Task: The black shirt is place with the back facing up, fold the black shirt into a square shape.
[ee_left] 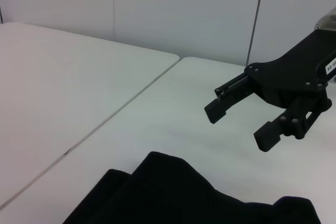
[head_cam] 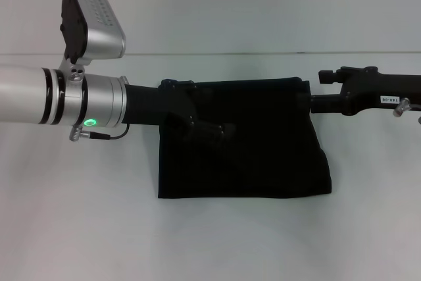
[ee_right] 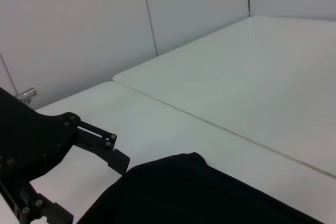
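While your black shirt [head_cam: 256, 139] lies folded on the tabletop [head_cam: 79, 215], your left gripper [head_cam: 214, 129] hovers released above it; your right gripper [ee_left: 242, 120], at 3 o'clock, is spread too.

The head camera looks forward and down from above, taking in the whole black shirt [head_cam: 243, 139] on the white table [head_cam: 79, 222] with both arms reaching in from the sides. Each wrist camera sits low and close over the cloth, facing across at the opposite arm's gripper; all three views share the shirt.
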Motion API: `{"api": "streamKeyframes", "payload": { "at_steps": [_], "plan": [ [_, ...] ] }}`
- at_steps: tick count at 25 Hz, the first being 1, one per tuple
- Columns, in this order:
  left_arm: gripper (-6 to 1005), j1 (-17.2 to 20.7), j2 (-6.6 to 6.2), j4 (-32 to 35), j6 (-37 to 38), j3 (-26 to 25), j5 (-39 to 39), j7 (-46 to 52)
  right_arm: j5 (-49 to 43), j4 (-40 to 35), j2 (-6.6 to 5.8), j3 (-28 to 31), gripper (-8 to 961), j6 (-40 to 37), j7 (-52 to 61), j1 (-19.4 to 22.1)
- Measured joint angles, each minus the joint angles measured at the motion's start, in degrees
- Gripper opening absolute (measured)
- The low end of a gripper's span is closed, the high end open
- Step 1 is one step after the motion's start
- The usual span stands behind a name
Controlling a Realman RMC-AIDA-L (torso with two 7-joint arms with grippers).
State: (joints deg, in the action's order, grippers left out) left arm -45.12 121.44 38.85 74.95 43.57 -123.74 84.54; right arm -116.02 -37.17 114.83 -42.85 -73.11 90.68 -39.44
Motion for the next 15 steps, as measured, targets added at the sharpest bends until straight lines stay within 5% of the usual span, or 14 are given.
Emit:
{"api": "streamKeyframes", "payload": {
  "at_steps": [15],
  "plan": [
    [929,0.2,0.37,-0.4,-1.0,1.1,-0.2,-0.1,-2.8,0.7,0.03,0.0,887,1.6,2.5,-0.2]
  ]
}}
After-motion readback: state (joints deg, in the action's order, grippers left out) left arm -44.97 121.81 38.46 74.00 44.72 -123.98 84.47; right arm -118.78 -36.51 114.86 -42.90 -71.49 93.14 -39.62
